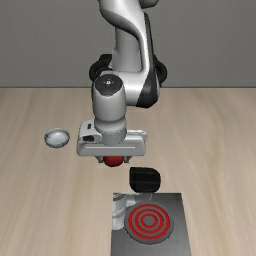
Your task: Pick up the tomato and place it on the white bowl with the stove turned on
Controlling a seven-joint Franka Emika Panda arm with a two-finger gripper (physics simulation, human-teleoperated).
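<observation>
While the stove (172, 243) glows: red, already on
Tomato (117, 159): mid-table, directly under my claw (115, 156)
Claw: hold hidden, cannot tell
Risk: round, it could slip free, or roll off the white bowl (57, 138)

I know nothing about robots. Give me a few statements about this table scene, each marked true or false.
1. The small white bowl lies toward the exterior view's left of the gripper. True.
2. The round red tomato sits inside the bowl. False: it is right beneath the gripper, well apart from the bowl.
3. The burner on the flat black stove shows bright red rings. True.
4. The table is blue metal. False: it is a pale wood-look surface.
</observation>
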